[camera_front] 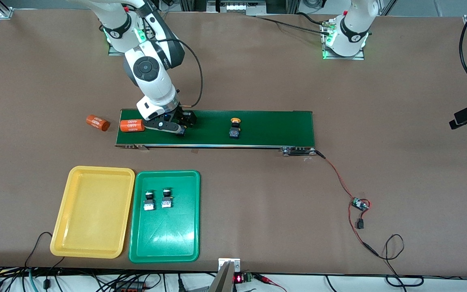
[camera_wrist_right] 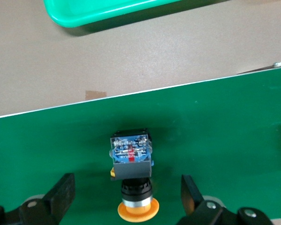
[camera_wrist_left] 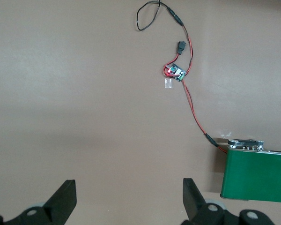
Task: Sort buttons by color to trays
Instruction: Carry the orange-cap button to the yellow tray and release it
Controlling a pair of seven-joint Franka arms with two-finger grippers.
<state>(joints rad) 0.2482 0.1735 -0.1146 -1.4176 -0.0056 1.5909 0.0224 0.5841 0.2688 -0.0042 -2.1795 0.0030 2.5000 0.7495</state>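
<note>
Nearest the camera sit the trays: the green tray (camera_front: 163, 243) holds two green buttons (camera_front: 148, 200) side by side, and the yellow tray (camera_front: 91, 239) beside it has none.

On the conveyor belt (camera_front: 266, 129), the right gripper (camera_wrist_right: 126, 199) hangs with jaws spread around a yellow button (camera_wrist_right: 132, 164) lying on its side — a squeeze on the round cap could squirt it out, or nudge the orange cylinder (camera_front: 131, 125) alongside. A second yellow button (camera_front: 234, 128) lies on its side mid-belt. The left gripper (camera_wrist_left: 129, 201) waits released over bare table.
</note>
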